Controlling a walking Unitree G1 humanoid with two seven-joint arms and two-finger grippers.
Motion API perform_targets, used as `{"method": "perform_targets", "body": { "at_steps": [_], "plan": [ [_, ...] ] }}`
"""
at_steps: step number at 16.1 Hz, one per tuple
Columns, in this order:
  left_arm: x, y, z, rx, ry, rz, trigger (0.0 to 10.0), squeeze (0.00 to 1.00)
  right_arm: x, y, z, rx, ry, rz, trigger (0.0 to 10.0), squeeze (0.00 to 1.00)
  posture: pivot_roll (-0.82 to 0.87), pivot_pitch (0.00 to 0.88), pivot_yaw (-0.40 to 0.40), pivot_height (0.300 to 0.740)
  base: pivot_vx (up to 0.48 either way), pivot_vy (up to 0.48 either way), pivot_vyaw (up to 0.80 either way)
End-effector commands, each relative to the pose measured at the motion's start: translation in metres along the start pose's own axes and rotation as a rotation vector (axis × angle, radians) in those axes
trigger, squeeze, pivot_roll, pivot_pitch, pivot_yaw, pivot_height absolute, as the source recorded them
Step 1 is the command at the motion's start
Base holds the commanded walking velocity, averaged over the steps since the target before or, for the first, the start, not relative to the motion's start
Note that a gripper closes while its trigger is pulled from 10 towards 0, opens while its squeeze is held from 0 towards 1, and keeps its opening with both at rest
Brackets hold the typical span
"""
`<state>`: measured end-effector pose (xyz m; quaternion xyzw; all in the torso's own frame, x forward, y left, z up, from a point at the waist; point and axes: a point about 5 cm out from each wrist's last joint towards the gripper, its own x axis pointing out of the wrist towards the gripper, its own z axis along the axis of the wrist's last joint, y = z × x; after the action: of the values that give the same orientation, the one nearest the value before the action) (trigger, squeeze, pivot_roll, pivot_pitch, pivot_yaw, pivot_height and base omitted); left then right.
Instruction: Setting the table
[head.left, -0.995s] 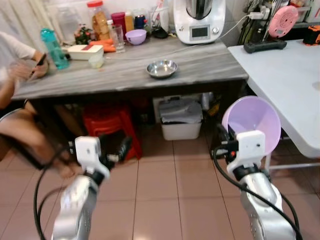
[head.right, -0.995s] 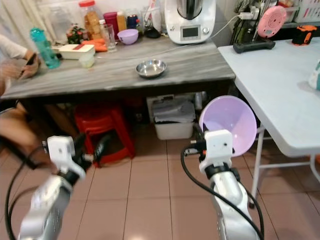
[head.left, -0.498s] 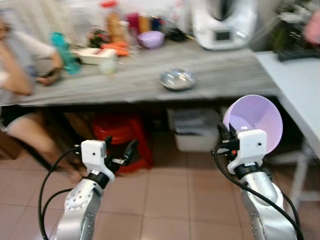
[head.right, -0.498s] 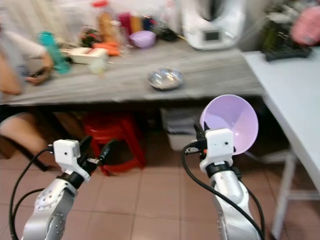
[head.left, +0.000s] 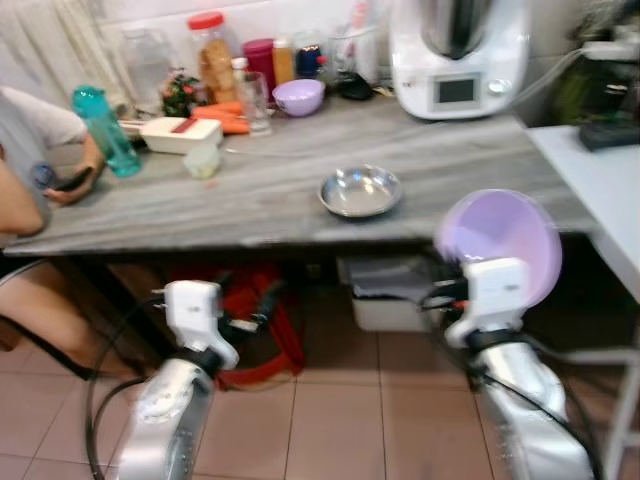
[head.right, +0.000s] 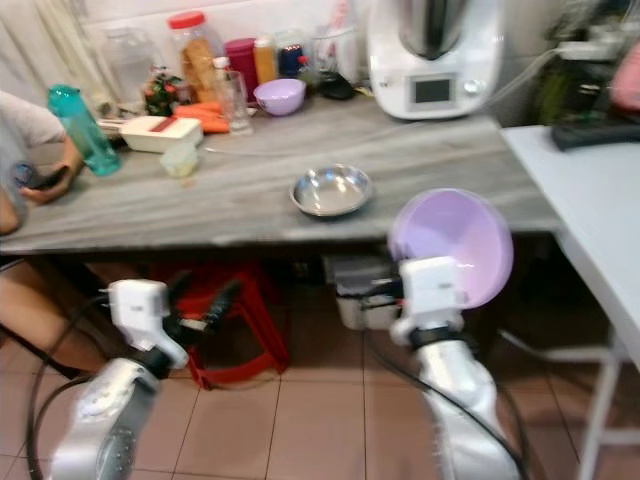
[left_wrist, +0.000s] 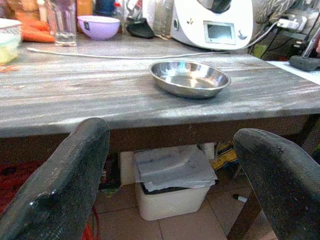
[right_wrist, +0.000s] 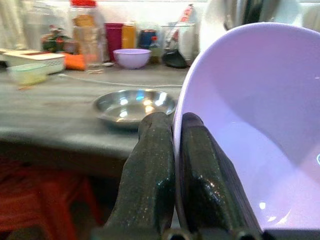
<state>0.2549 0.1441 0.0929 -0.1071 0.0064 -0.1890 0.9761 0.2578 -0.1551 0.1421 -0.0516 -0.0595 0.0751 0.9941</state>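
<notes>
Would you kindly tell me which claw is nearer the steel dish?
Right. The right claw, clamping the purple bowl, sits just below-right of the steel dish; the open left claw hangs lower, farther left.

A home kitchen. The grey tabletop (head.left: 270, 195) carries a food processor (head.left: 455, 55), jars (head.left: 213, 55) and carrots (head.left: 225, 118). Tiled floor (head.left: 330, 420) below.

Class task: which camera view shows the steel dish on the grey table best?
The left wrist view: the steel dish sits sharp and unobstructed between the open left gripper fingers. The right wrist view shows it partly behind the lilac bowl; both eye views show it smaller and slightly blurred.
</notes>
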Motion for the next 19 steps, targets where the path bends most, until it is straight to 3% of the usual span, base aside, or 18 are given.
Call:
{"method": "perform_targets", "body": {
  "at_steps": [1,6,12,15,19],
  "plan": [
    [-0.004,0.008,0.004,0.021,0.0,0.015,10.0,0.0,0.004,0.009,0.007,0.013,-0.029,0.021,10.0,0.0,-0.06,0.0,0.112,0.74,0.48,0.0,0.0],
    [-0.001,0.001,0.005,0.008,-0.006,-0.013,10.0,0.0,0.008,0.006,0.009,0.008,-0.031,0.018,10.0,0.0,-0.06,0.0,0.104,0.74,0.48,0.0,0.0],
    [-0.001,-0.002,0.007,-0.005,-0.011,-0.025,10.0,0.0,0.015,0.014,0.016,-0.016,-0.061,0.116,10.0,0.0,-0.05,0.0,0.102,0.74,0.471,0.0,0.0],
    [-0.003,-0.002,0.008,-0.018,-0.019,-0.024,10.0,0.0,0.018,0.016,0.018,-0.015,-0.07,0.154,10.0,0.0,-0.05,0.0,0.098,0.74,0.0,0.0,0.0],
    [-0.018,-0.001,0.005,0.052,0.002,-0.045,10.0,0.0,0.02,0.03,0.024,-0.017,-0.095,0.343,10.0,0.0,-0.04,0.0,0.094,0.74,0.0,0.0,0.0]
  ]
}}
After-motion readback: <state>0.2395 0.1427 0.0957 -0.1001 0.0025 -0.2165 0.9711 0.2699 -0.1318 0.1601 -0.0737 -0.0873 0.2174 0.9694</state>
